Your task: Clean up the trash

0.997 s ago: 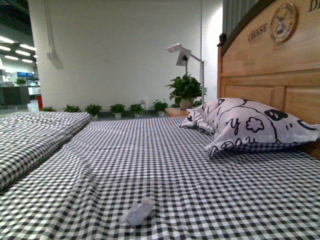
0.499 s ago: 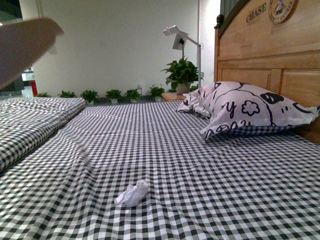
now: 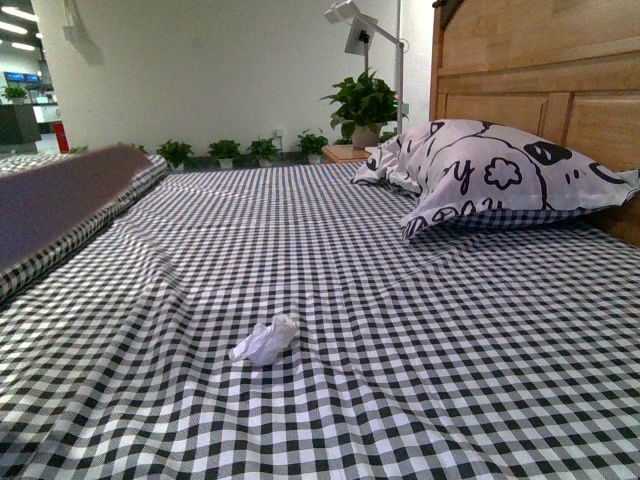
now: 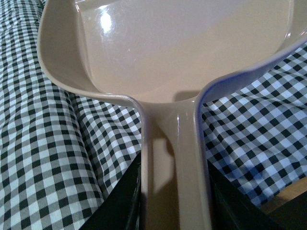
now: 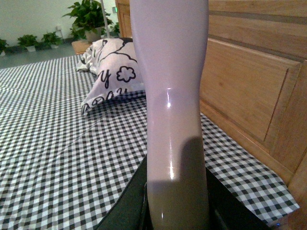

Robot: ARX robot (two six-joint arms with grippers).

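Note:
The trash (image 3: 265, 342), a small crumpled wad of white tissue, lies on the black-and-white checked bed sheet (image 3: 400, 330) near the front, a little left of centre. In the left wrist view my left gripper (image 4: 175, 196) is shut on the handle of a beige dustpan (image 4: 187, 43), whose empty pan hangs over the sheet. The dustpan (image 3: 55, 195) also shows as a blurred grey shape at the left of the front view, well left of the trash. In the right wrist view my right gripper (image 5: 175, 203) is shut on a pale, glossy brush handle (image 5: 170, 96); its bristles are out of view.
A white pillow with black doodles (image 3: 500, 175) rests against the wooden headboard (image 3: 540, 70) at the right. Beyond the bed stand a potted plant (image 3: 362, 100), a white lamp (image 3: 350, 25) and a row of small plants (image 3: 245, 150). A raised checked fold (image 3: 60, 255) runs along the left.
The front view has tilted down, so the trash sits higher in the picture. The dustpan came in at the upper left and has dropped to the middle left.

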